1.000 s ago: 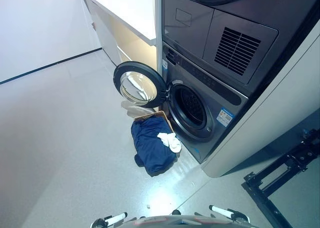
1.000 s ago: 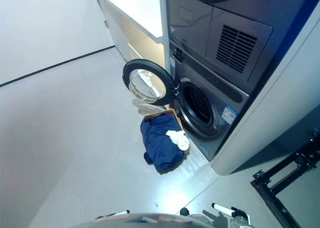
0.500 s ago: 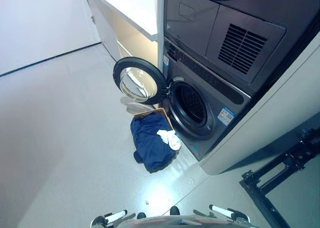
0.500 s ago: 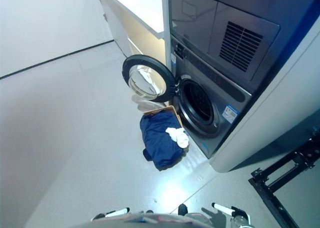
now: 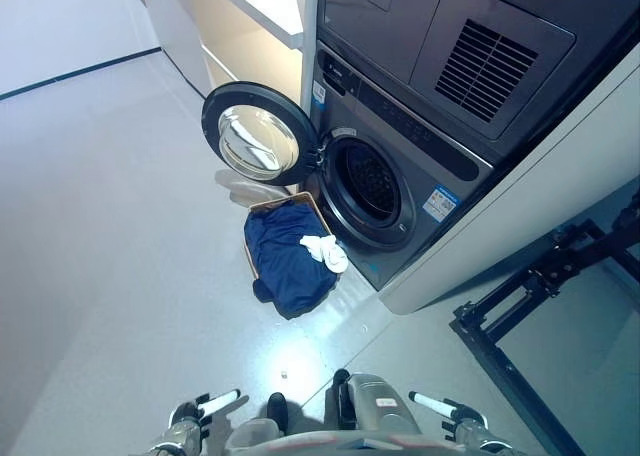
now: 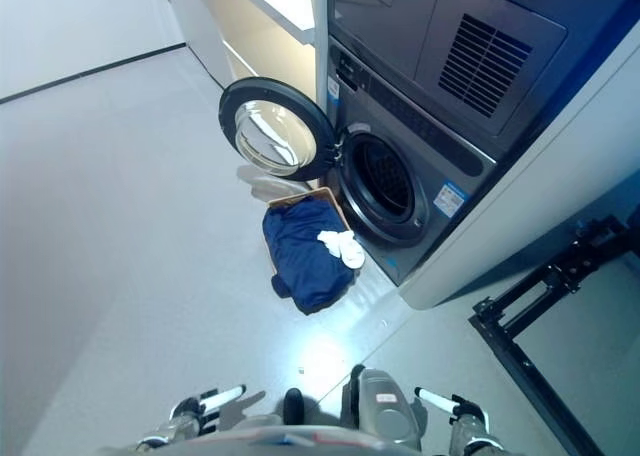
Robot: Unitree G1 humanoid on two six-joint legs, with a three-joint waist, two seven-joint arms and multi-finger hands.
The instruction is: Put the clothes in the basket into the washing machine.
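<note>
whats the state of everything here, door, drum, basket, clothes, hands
washer door: swung wide open to the left
drum: open, dark inside, no clothes visible
basket: on the floor in front of the washer, full
blue garment: draped over the basket, spilling over its near edge
white cloth: lying on top of the blue garment
left hand: low at the bottom edge, holding nothing
right hand: same

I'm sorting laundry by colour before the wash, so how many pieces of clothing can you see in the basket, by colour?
Dark blue clothes: 1, draped over the basket rim
White clothes: 1, lying on top of the blue one
Total: 2 visible; anything underneath is hidden.
</note>
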